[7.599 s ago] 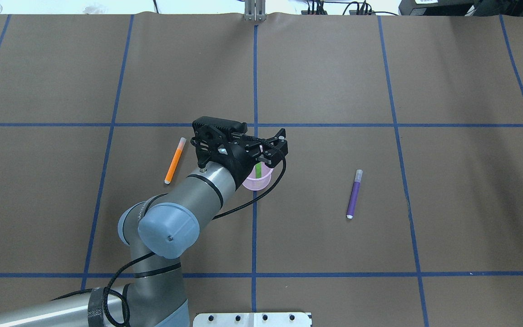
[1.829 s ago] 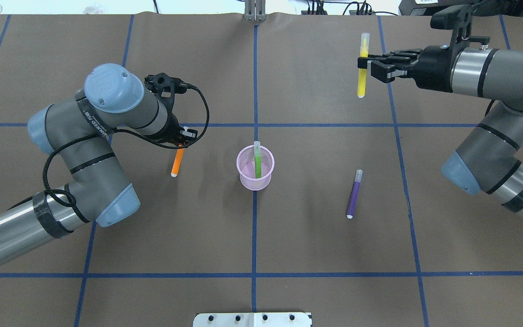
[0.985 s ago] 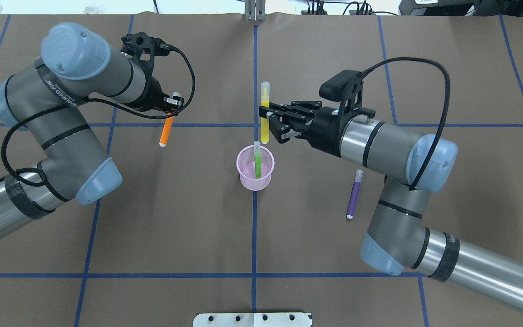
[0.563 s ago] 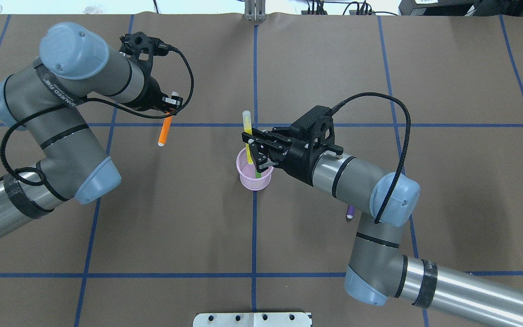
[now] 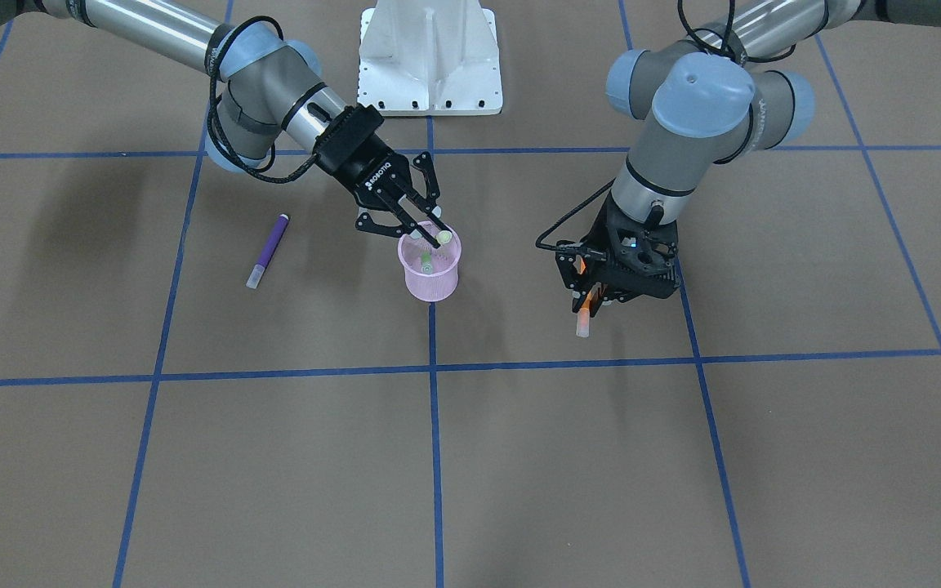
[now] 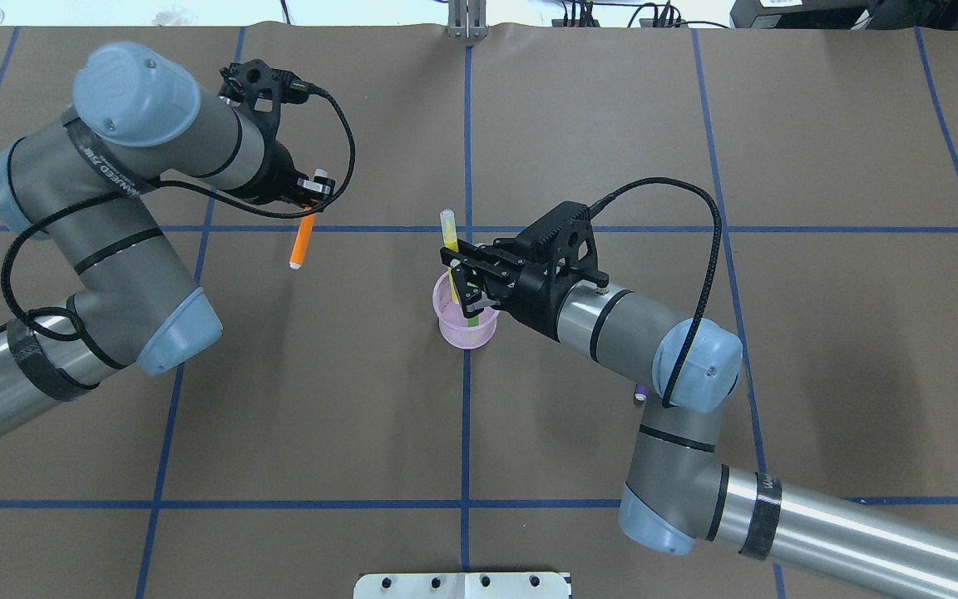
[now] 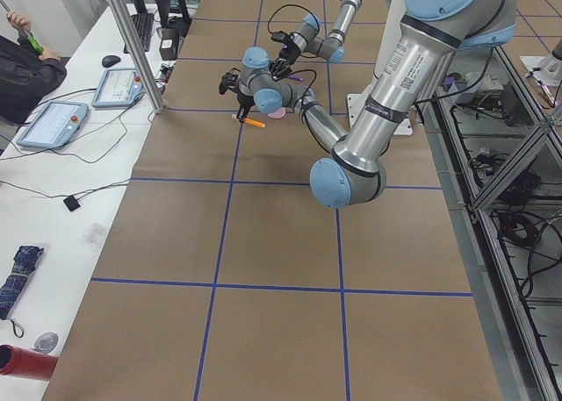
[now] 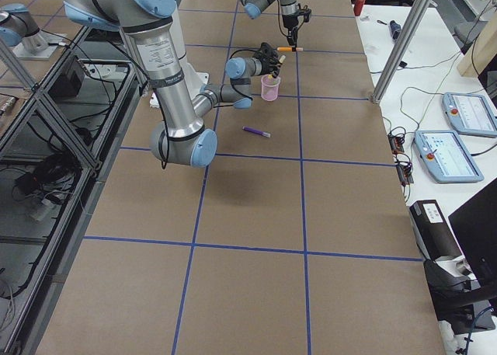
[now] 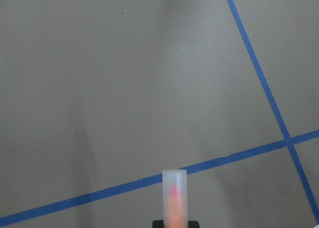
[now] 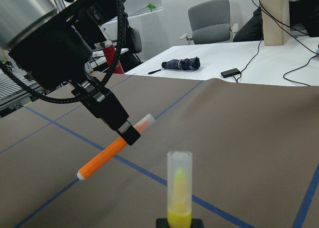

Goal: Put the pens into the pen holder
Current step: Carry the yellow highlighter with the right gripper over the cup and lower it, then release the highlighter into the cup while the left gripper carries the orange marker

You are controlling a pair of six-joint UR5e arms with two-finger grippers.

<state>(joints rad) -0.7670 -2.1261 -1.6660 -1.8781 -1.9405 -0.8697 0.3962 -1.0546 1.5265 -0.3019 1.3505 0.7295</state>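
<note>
Since a moment ago the right gripper [image 6: 464, 277] has sunk a little lower over the cup [image 6: 466, 333] and the elbow behind it has swung slightly nearer, while the left arm has barely shifted. The right gripper's fingers are closed on the yellow pen [image 6: 448, 229], which it holds nearly upright: the pale cap sticks up on the far side of the fingers and the lower end reaches down inside the rim on the cup's left side. The right wrist camera shows the same yellow pen [image 10: 179, 188] standing up from the clamp at the bottom of its picture. The pink mesh cup stands at the middle of the table [image 6: 861, 333], on the blue tape line [image 6: 466, 125] that runs from near to far. The green pen [image 5: 425, 261] is already in it, leaning, with its cap end up. Well to the left and a little farther away, the left gripper [image 6: 310, 193] is clamped on the orange pen [image 6: 302, 243] near its capped end. The pen hangs tilted above the table, clear of the surface, with its white tip lowest. The purple pen [image 5: 268, 250] lies flat on the table to the right of the cup, well apart from it, under the right arm.
</note>
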